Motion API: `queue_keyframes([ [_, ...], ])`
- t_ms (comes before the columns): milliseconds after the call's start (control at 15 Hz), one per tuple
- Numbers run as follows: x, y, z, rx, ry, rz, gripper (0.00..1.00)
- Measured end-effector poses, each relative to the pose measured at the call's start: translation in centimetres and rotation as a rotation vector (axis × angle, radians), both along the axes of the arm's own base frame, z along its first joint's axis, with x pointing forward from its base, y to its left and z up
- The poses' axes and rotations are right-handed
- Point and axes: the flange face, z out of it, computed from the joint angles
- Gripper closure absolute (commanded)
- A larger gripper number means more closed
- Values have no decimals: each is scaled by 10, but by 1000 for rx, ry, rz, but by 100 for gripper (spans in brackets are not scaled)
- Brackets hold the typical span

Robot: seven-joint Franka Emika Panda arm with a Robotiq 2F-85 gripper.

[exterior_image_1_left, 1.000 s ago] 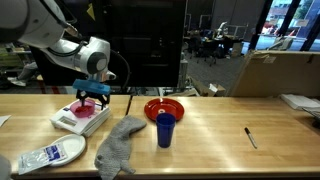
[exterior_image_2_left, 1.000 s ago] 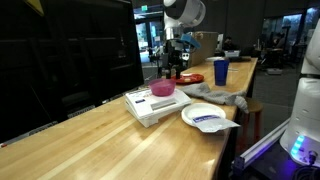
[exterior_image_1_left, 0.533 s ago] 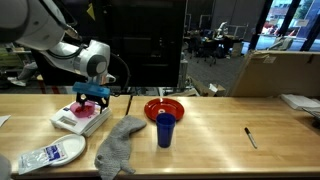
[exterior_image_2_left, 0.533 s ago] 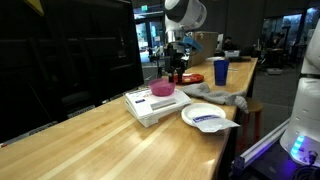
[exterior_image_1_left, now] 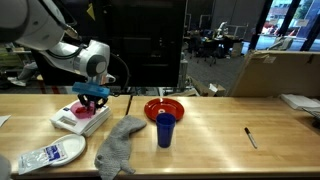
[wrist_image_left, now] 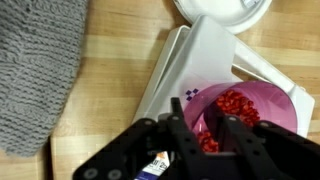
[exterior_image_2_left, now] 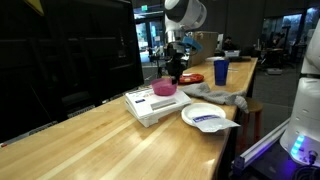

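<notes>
Gripper (wrist_image_left: 212,135) hangs straight down over the pink bowl (wrist_image_left: 270,105), its two dark fingers (wrist_image_left: 185,135) set astride the bowl's right wall, with pink plastic and some of the small red pieces (wrist_image_left: 235,103) showing in the narrow gap between them; whether the pads already press the wall cannot be told. Against a second ago, the gripper (exterior_image_1_left: 92,98) sits a little lower in an exterior view, down at the bowl (exterior_image_1_left: 82,110) rather than above it, and the bowl has shifted slightly; nothing else on the table has. The bowl stands on a white book-like slab (wrist_image_left: 190,60), near one of its ends. Just beside the slab lies a grey knitted cloth (wrist_image_left: 35,70), crumpled, and near both is a white plate (exterior_image_1_left: 50,155) carrying a printed wrapper. Farther along the wooden table (exterior_image_1_left: 220,130) stand a red plate (exterior_image_1_left: 165,107) and, in front of it, a blue cup (exterior_image_1_left: 165,128); a pen (exterior_image_1_left: 250,137) lies well apart.
</notes>
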Motion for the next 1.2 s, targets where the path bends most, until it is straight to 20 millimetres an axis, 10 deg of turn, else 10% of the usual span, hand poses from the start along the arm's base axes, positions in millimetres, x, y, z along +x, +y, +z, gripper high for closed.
queue_keyframes([
  [667, 4, -8, -1, 0, 3, -19, 99],
  [1200, 40, -82, 9, -59, -56, -138, 99],
])
